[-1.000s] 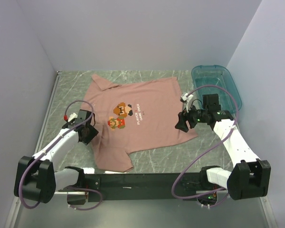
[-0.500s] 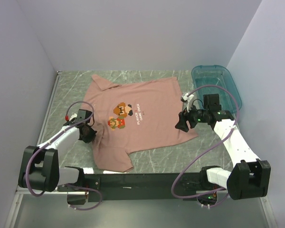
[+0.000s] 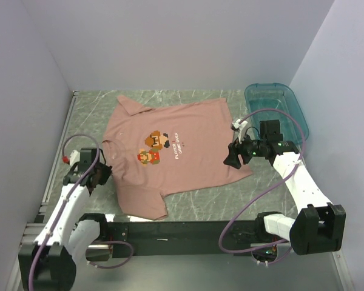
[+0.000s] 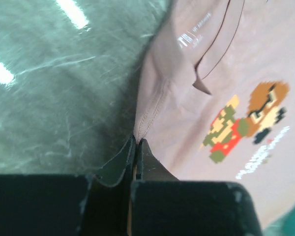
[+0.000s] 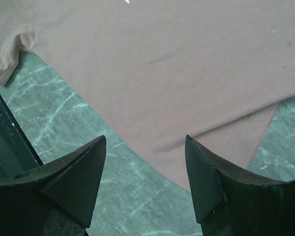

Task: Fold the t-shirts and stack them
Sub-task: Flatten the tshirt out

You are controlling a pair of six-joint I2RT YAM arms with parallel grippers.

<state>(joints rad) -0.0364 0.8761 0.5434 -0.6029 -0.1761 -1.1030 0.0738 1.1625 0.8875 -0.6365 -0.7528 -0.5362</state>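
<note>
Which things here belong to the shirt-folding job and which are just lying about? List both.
Job:
- t-shirt, spread flat
- left gripper, shut on the shirt's edge
- right gripper, open over the hem

Lying about:
- teal tub, off to the shirt's right

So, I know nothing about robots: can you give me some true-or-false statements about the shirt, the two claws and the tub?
The left gripper is clamped on the t-shirt at its edge. True.
The right gripper is gripping the t-shirt. False: its jaws stand open over the t-shirt's edge, holding nothing.
The teal tub holds a folded shirt. False: no shirt shows in it.
The t-shirt lies print side up on the table. True.
</note>
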